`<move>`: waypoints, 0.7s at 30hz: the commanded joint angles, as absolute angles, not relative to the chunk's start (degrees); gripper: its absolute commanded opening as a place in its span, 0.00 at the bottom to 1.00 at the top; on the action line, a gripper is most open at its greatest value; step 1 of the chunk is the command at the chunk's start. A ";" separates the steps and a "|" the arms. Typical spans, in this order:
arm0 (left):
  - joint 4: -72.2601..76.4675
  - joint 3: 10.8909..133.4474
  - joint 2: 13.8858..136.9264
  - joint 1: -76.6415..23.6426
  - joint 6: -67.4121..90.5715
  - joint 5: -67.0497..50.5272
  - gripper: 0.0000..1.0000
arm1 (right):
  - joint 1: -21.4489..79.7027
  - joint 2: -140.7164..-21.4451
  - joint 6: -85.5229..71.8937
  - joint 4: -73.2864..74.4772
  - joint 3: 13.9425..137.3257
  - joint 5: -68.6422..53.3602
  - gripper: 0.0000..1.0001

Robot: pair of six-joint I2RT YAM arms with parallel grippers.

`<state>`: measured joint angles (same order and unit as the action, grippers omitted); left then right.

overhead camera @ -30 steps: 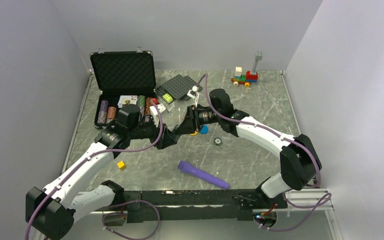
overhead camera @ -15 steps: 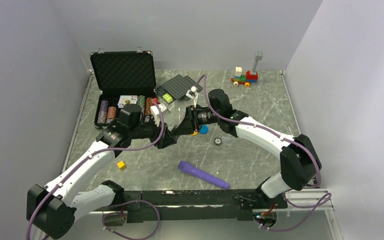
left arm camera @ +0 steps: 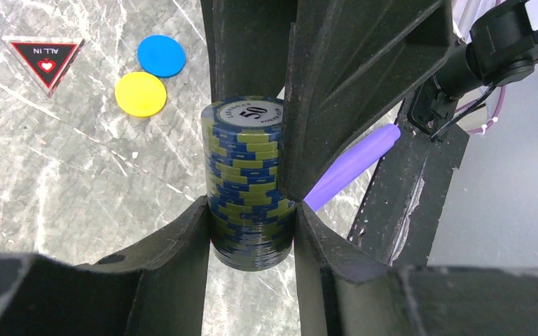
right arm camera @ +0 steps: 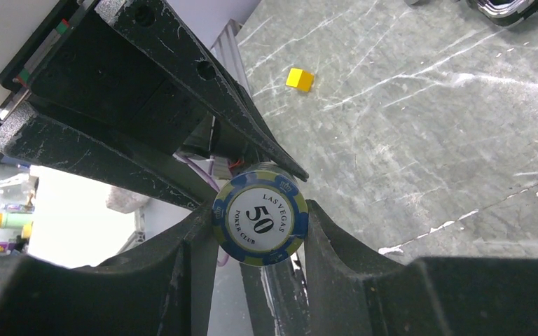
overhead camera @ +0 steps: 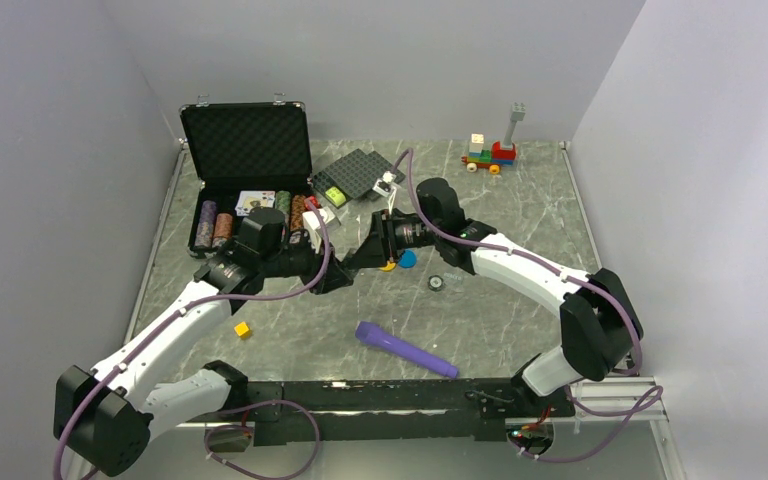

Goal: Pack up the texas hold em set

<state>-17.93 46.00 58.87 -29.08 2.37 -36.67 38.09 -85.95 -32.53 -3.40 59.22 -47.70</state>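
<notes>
A blue-and-yellow striped chip stack [left arm camera: 246, 182] hangs above the table between both grippers. My left gripper [left arm camera: 251, 210] is shut on its lower part, both fingers touching its sides. My right gripper [right arm camera: 260, 210] is shut on the same chip stack [right arm camera: 259, 218], whose "50" face looks into the right wrist view. In the top view the two grippers meet tip to tip, left gripper [overhead camera: 335, 272], right gripper [overhead camera: 360, 262]. The black case [overhead camera: 245, 140] stands open at the back left with chip stacks [overhead camera: 212, 225] and cards [overhead camera: 257, 202]. A blue disc [left arm camera: 161, 56], yellow disc [left arm camera: 140, 94] and black-and-red triangle [left arm camera: 45, 52] lie on the table.
A purple cylinder [overhead camera: 405, 349] lies near the front. A small yellow cube [overhead camera: 243, 329] sits front left. Dark studded plates [overhead camera: 355, 175] rest beside the case. A brick toy train [overhead camera: 488, 152] stands at the back right, and a small round object [overhead camera: 436, 283] lies mid-table.
My left gripper's fingers have closed onto the chip stack that the right gripper holds. Both arms have stayed almost in place.
</notes>
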 commanded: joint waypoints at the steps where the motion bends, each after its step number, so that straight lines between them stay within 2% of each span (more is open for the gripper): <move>1: -17.34 47.40 58.40 -29.27 1.32 -36.74 0.00 | 38.37 -83.32 -31.93 -8.04 60.93 -47.34 0.25; 6: -16.61 46.88 57.39 -29.27 1.04 -36.09 0.00 | 38.13 -82.00 -31.31 -8.45 59.99 -45.18 0.78; 8: -16.46 46.72 57.10 -29.22 1.05 -35.80 0.00 | 37.65 -81.51 -30.98 -8.61 59.71 -44.28 0.92; 9: -16.41 46.63 56.98 -29.22 1.05 -35.13 0.00 | 37.32 -81.23 -30.93 -8.87 59.45 -43.72 0.96; 11: -17.53 47.06 57.12 -29.25 0.71 -32.03 0.00 | 35.87 -80.28 -31.34 -9.69 58.61 -42.17 0.99; 15: -19.27 48.36 57.96 -27.75 -1.84 -24.21 0.00 | 32.90 -76.99 -31.35 -9.97 57.71 -33.96 1.00; 21: -19.86 54.07 63.59 -16.86 -0.51 -22.95 0.00 | 32.52 -71.93 -26.74 -6.35 61.56 -18.35 1.00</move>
